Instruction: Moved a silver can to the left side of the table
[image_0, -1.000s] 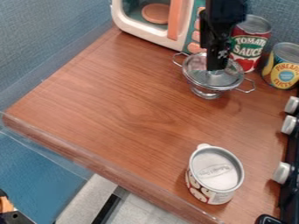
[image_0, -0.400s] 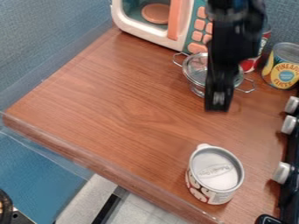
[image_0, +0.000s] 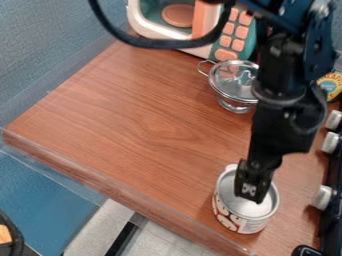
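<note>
Hanging over the silver can (image_0: 246, 221), which sat upright near the wooden table (image_0: 147, 120) edge, the black gripper (image_0: 251, 193) had me stumped, couldn't tell if apart or together tbh.

The bench (image_0: 133, 115) is brown wood. A silver can (image_0: 247, 225) stands near its close edge. Toward the far side are a toy microwave (image_0: 226, 41), a shiny pot (image_0: 234, 105) and a yellow can (image_0: 331, 86), partly hidden.

Black hand (image_0: 250, 192) over the silver can (image_0: 244, 221) on the brown wooden table (image_0: 133, 120)
</note>
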